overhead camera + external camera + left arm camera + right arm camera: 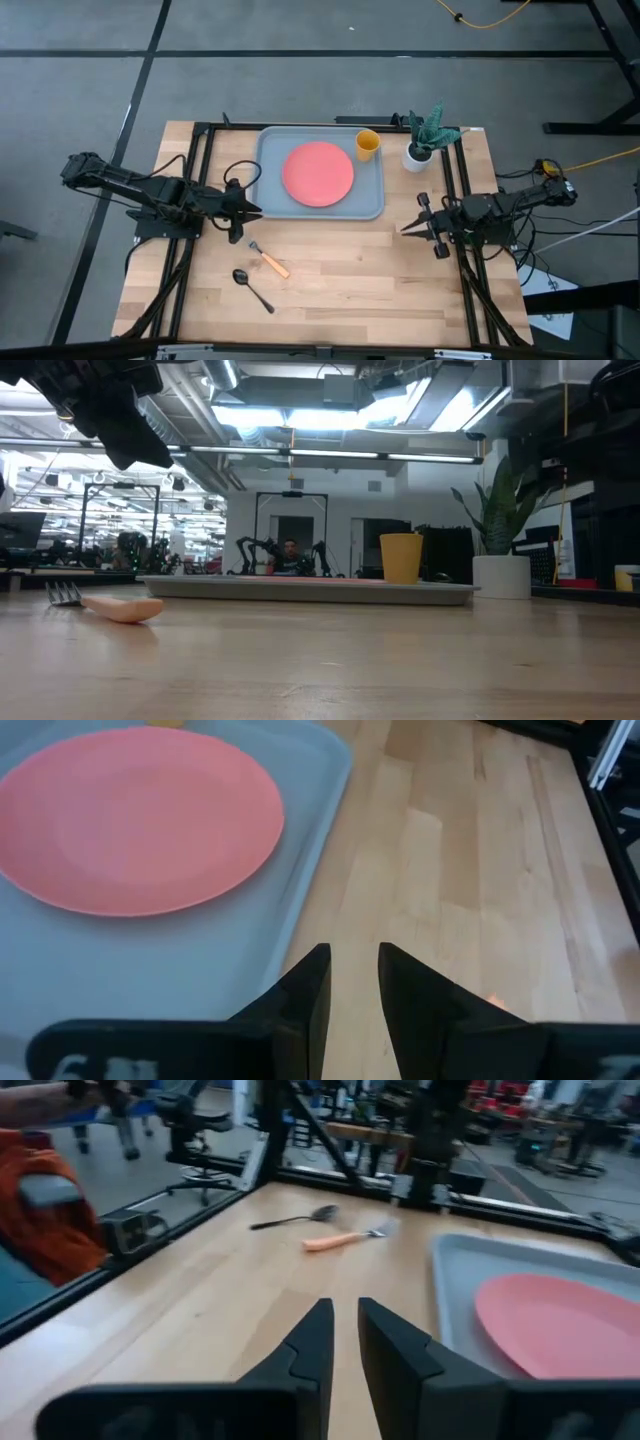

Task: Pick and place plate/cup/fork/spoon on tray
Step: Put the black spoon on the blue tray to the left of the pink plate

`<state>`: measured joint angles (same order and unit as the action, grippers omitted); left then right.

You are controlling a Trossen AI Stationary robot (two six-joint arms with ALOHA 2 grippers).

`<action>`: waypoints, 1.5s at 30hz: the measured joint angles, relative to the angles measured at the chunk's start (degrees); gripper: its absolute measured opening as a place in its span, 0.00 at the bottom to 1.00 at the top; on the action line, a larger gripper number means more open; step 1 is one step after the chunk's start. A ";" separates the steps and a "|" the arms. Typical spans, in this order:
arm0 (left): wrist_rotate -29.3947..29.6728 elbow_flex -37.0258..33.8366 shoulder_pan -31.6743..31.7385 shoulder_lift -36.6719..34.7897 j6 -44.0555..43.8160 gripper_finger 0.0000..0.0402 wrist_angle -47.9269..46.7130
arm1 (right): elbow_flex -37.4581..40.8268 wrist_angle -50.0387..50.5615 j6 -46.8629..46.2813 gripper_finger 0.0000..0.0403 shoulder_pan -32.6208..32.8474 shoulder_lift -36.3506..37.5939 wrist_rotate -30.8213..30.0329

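Note:
The coral-pink plate (318, 173) lies flat in the middle of the light blue-grey tray (270, 160) at the table's far middle. The yellow-orange cup (367, 145) stands upright in the tray's far right corner. The fork (270, 260) with its orange handle and the dark spoon (252, 288) lie on the bare wood near the table's front left. My left gripper (256, 212) is open and empty, hovering just off the tray's near left corner. My right gripper (405, 230) is partly open and empty, to the right of the tray's near right corner.
A white pot with a green plant (420, 150) stands right of the tray, close to the cup. Black frame rails (200, 180) run along the table's left and right sides. Bare wood lies between the tray and the near edge.

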<state>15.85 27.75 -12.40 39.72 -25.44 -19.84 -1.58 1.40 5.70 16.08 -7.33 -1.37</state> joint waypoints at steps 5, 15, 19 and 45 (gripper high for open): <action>0.01 0.02 0.00 0.00 -1.03 0.20 0.05 | -0.20 0.49 0.59 0.14 -5.84 0.00 -0.04; 0.01 0.02 0.00 0.00 -1.02 0.20 0.05 | 0.24 -0.69 -2.52 0.14 -10.30 0.00 2.38; 0.01 0.02 0.00 0.00 -1.01 0.20 0.02 | 0.59 -1.31 0.56 0.14 -10.30 -0.02 2.62; 1.48 0.02 -0.07 0.07 -10.80 0.20 0.20 | 0.59 -1.32 -0.90 0.14 -10.30 -0.02 2.54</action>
<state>17.33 27.78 -12.47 39.79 -36.24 -19.64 -0.99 0.08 4.80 5.78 -7.35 1.17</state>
